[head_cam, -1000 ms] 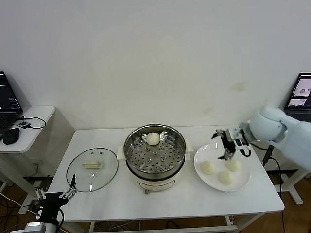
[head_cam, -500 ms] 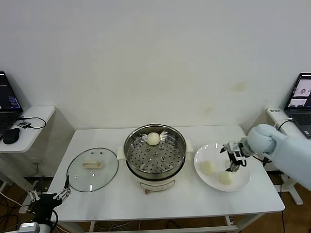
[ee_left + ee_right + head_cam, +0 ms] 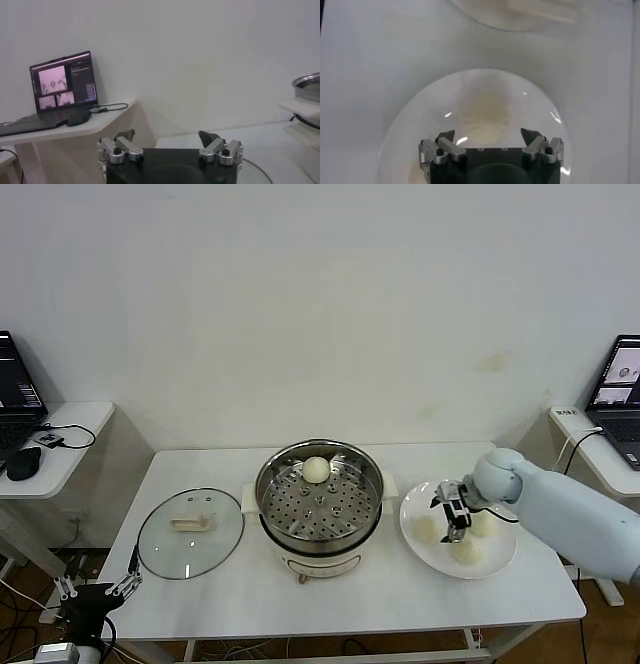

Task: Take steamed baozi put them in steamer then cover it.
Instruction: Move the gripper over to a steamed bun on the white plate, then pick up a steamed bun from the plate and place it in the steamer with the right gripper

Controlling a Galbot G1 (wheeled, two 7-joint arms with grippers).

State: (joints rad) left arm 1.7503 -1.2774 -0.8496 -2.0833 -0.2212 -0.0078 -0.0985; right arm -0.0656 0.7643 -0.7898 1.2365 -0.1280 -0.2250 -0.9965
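White table, open right end effector over plated steamed baozi

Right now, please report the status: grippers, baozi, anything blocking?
Right gripper open, over plate among three baozi. Left gripper open, parked by table's left front corner. One baozi in steamer; lid off. Nothing blocking.

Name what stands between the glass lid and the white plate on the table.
In the head view, the steamer stands between the cover and the plate, holding one baozi.
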